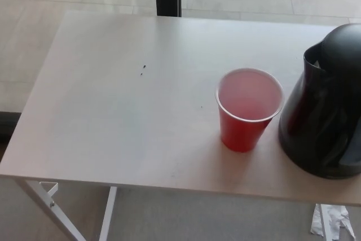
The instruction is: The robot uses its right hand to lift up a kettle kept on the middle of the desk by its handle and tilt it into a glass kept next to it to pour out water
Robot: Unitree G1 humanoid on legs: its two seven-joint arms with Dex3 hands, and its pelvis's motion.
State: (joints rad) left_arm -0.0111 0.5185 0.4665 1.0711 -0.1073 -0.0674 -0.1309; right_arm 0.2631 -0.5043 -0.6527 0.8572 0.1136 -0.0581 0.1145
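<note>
No hand in my view, so grip state I can't tell. Black kettle (327, 111) upright on desk (113, 117), cut by the right edge; red cup (248, 108) just beside its spout. Handle hidden: a blind reach risks knocking the cup over.

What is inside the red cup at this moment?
The red cup stands upright beside the kettle. Its pale inner wall shows; whether water lies inside I cannot tell.

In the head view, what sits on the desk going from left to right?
Small dark specks → red cup → black kettle, cut off by the right edge. No robot hand shows.
</note>
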